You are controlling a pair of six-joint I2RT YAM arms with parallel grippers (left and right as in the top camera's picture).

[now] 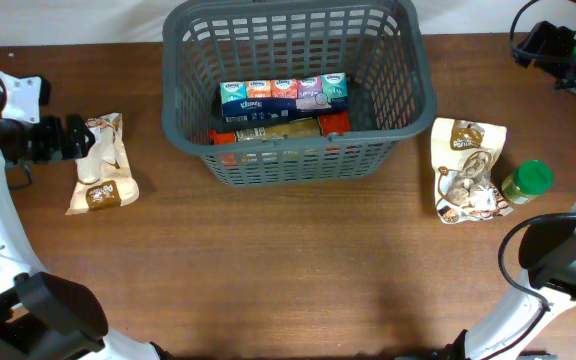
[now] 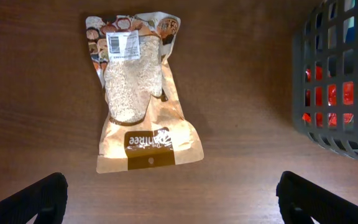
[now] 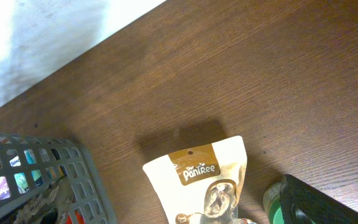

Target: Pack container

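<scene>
I am keeping my left end effector [image 2: 173,200] released, fingers spread wide over the left pouch [image 2: 143,99] so they can straddle it. The container [image 1: 298,160] is sitting far centre on the counter [image 1: 298,260], partly filled. My right end effector [image 1: 540,45] is hovering far right, and it is open.

Grey plastic container [image 1: 298,150], wood-grain table [image 1: 288,270]
</scene>
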